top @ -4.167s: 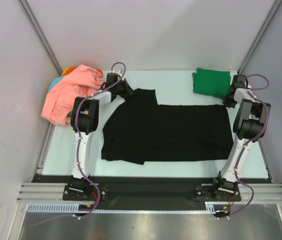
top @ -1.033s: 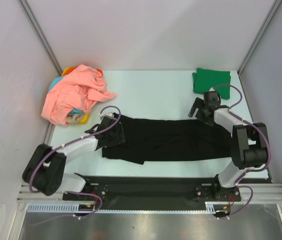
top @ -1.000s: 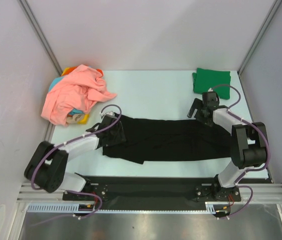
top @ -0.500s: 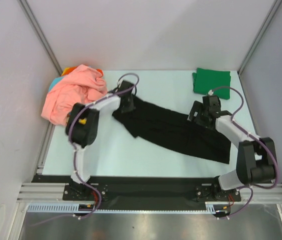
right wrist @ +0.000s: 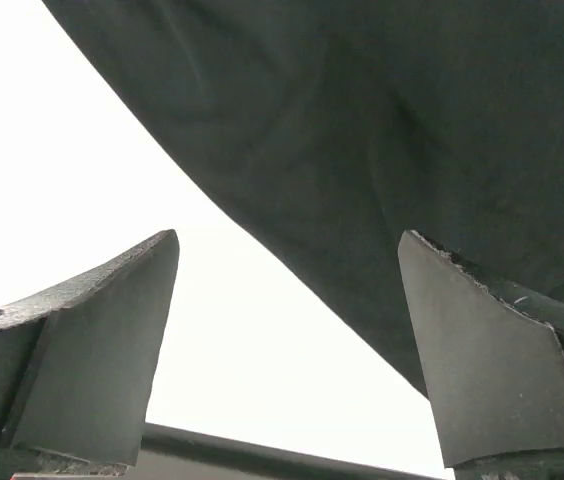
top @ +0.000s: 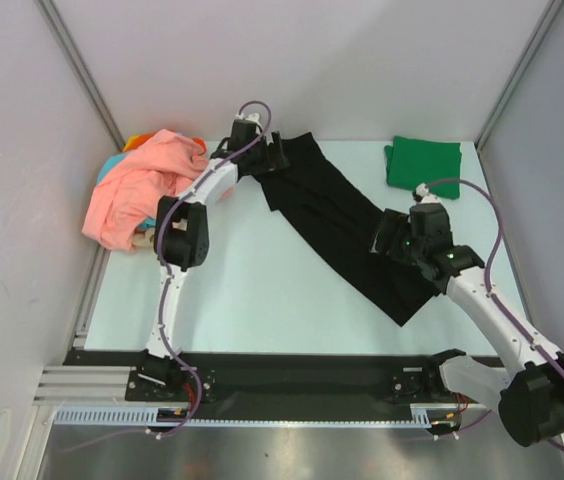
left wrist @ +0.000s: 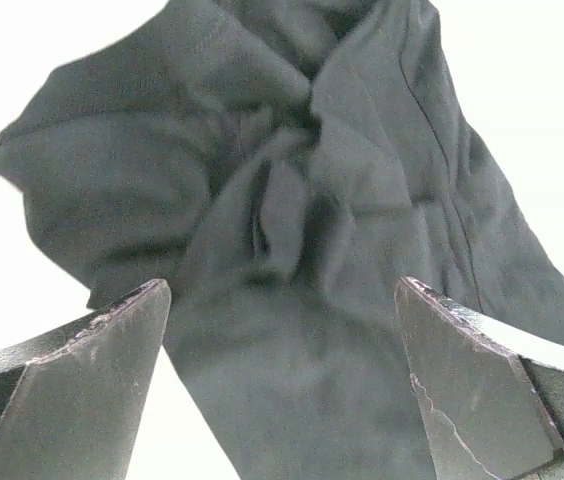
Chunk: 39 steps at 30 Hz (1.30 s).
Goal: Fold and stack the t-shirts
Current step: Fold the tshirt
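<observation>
Pale mint bench (top: pixel 252 280) under it all. Black t-shirt (top: pixel 337 225) drawn out as a long creased band, slanting from far left-centre to near right. Salmon-pink t-shirt (top: pixel 142 190) heaped at the far-left corner; green t-shirt (top: pixel 422 165) folded at the far right, apart from the black. Left jaws spread wide at the band's far end, bunched cloth lying between and beyond the fingers (left wrist: pixel 92 370). Right jaws likewise parted over the band's near part, cloth edge just ahead, not closed on it.

left fingers (left wrist: pixel 72 370) apart, right fingers (right wrist: pixel 82 340) apart
</observation>
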{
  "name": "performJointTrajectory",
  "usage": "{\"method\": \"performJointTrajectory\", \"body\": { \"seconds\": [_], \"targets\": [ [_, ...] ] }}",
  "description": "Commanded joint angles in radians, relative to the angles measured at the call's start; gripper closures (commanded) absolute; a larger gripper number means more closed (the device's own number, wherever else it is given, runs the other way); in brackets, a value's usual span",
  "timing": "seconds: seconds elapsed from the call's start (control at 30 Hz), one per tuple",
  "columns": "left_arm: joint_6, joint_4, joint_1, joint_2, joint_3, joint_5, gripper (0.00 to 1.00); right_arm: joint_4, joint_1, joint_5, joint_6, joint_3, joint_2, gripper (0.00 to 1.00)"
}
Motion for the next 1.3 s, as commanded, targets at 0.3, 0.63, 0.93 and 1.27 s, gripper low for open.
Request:
{"method": "performJointTrajectory", "body": {
  "seconds": [0.3, 0.63, 0.93, 1.27],
  "targets": [
    [0.02, -0.157, -0.006, -0.671, -0.358, -0.142, 0.0, -0.103, 0.281, 0.287, 0.107, -0.111, 0.199, 0.12],
    [-0.084, -0.016, -0.006, -1.209, -1.031, -0.071, 0.0, -0.044, 0.314, 0.336, 0.122, -0.139, 0.354, 0.31],
    [-0.057, -0.089, -0.006, -1.404, -1.223, -0.074, 0.0, -0.074, 0.381, 0.333, 0.127, -0.091, 0.421, 1.0],
    [-0.031, -0.215, -0.005, -1.493, -1.211, -0.112, 0.0, -0.083, 0.689, 0.194, 0.254, 0.165, 0.519, 1.0]
  ]
}}
